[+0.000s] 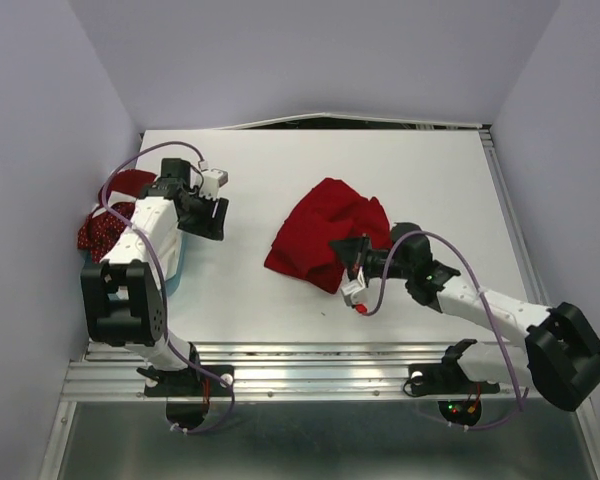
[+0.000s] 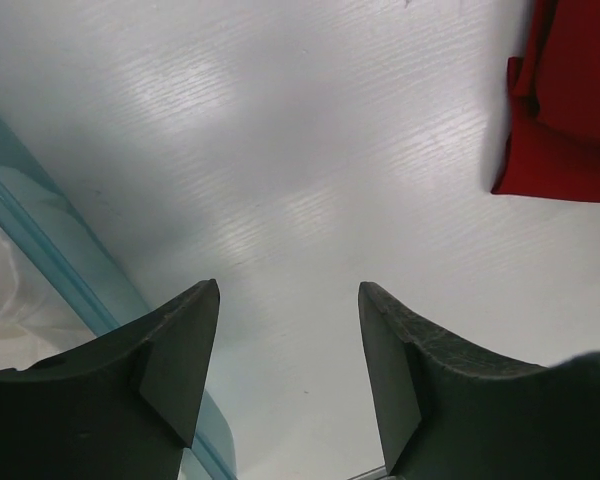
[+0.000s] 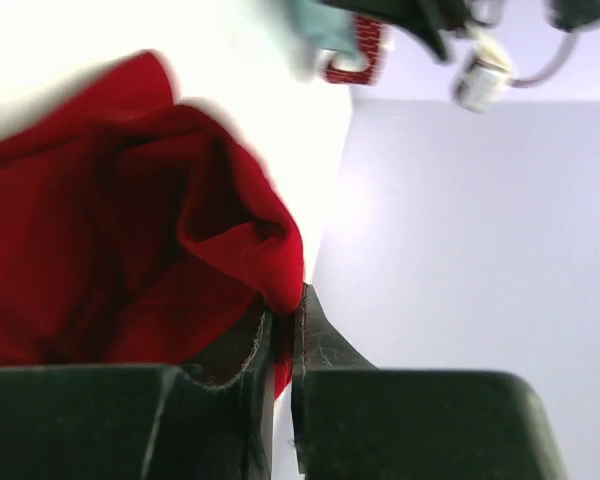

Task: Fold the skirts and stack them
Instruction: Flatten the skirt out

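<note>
The bright red skirt (image 1: pixel 325 232) lies crumpled in the middle of the table. My right gripper (image 1: pixel 344 250) sits at its near right edge. In the right wrist view the gripper (image 3: pixel 285 312) is shut on a fold of the red skirt (image 3: pixel 110 240), with cloth pinched between the fingers. My left gripper (image 1: pixel 220 214) hovers left of the skirt, clear of it. Its fingers (image 2: pixel 288 292) stand open over bare table, and a corner of the red skirt (image 2: pixel 570 110) shows at the upper right. A dark red white-dotted skirt (image 1: pixel 104 232) lies at the far left, partly under the left arm.
A shallow teal tub (image 2: pixel 40 230) sits beside the left gripper with white cloth (image 2: pixel 0 300) in it; in the top view the left arm mostly hides it. Walls close in on the left, back and right. The table's near edge is a metal rail (image 1: pixel 310 370).
</note>
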